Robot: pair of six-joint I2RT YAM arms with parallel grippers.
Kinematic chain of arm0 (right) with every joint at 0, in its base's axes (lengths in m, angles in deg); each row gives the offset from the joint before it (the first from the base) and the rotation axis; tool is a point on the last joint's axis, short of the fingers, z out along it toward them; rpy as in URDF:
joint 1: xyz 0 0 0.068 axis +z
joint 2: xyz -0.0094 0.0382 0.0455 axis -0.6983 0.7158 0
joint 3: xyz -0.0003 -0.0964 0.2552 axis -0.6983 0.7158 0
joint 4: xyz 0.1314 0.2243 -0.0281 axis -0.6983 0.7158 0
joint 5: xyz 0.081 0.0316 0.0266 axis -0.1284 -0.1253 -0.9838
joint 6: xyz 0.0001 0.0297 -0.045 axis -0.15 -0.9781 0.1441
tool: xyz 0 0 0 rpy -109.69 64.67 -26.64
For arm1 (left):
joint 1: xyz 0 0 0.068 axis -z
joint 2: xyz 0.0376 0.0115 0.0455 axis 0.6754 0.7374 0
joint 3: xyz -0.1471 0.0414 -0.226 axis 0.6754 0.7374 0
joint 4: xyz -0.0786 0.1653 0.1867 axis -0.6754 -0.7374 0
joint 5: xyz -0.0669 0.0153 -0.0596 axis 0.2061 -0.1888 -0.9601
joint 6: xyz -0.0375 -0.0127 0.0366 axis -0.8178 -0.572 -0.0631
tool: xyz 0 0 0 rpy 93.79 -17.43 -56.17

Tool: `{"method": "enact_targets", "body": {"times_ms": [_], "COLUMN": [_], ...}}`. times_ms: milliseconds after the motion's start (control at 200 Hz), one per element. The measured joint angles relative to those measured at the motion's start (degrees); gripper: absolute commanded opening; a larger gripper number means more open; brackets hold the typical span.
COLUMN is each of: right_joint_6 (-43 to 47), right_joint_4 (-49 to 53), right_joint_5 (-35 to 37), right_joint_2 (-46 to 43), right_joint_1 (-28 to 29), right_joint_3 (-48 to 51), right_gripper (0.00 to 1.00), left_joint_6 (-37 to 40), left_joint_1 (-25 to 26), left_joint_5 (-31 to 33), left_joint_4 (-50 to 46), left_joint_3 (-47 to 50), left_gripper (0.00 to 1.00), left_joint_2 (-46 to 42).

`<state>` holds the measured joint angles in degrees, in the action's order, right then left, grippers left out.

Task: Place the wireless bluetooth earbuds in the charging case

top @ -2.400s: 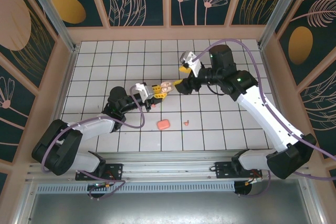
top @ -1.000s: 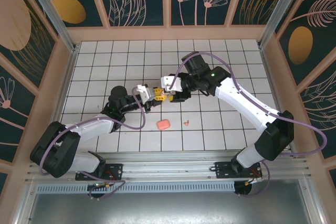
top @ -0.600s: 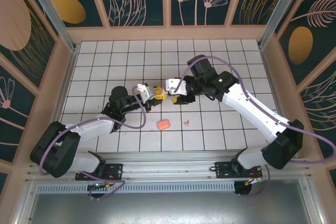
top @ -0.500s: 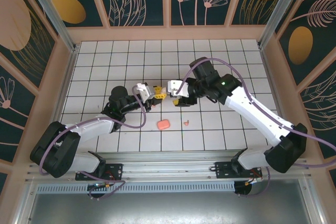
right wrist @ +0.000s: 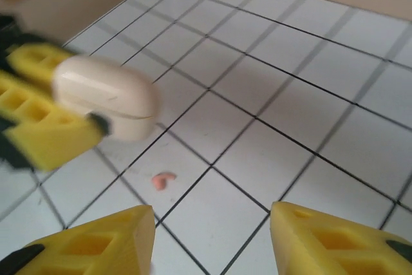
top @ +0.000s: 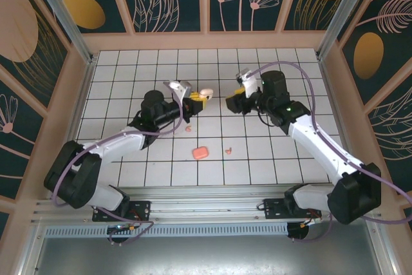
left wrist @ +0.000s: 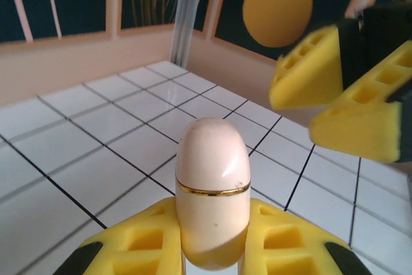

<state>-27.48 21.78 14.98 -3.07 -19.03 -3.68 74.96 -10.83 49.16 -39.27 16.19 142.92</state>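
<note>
Now | left claw (top: 193,100) aloft, clenching case (left wrist: 212,185) (lid shut) | right claw (top: 234,96) parted, opposite

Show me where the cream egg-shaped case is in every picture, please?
Top external: the cream case sits just above the middle, at the tip of the left arm.
Left wrist: the cream case is bottom middle, upright between the yellow fingers.
Right wrist: the cream case is on the left side, blurry.
Shared landmark: the left hand, whose yellow fingers clamp it in all three.
</note>
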Motion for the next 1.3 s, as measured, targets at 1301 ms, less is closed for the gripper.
{"method": "enact_targets", "body": {"times_ms": [1301], "right_joint_6": [-44.0], "right_joint_4": [-7.45], "right_joint_5": [13.03], "right_joint_2": [-14.71], "right_joint_1": [-18.45], "right_joint_3": [19.28], "right_gripper": [0.51], "left_joint_6": [-51.43], "left_joint_1": [12.55], "left_joint_5": [7.37], "left_joint_4": [-26.21], "left_joint_3": [-53.0], "left_gripper": [0.07], "left_joint_2": [51.98]}}
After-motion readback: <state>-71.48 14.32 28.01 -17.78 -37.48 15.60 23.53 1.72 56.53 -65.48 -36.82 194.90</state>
